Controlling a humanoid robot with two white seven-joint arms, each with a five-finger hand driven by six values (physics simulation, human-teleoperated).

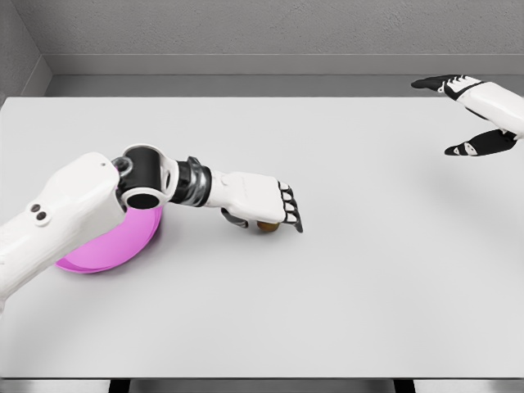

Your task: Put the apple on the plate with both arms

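I see the apple (pixel 268 226) only as a small brownish sliver just below frame centre, on the table (pixel 368 270); its shape and orientation I cannot tell. My left hand (pixel 260 201) lies palm-down over it, fingers (pixel 292 214) reaching down around it, not yet gripping. The pink plate (pixel 123 246) sits at lower left, partly under my forearm. My right hand (pixel 475 115) hovers at upper right, fingers spread, holding nothing.

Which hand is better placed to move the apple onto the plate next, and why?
The left hand: it is already over the apple, with the pink plate beside its arm. The right hand is open at the table's far right edge.
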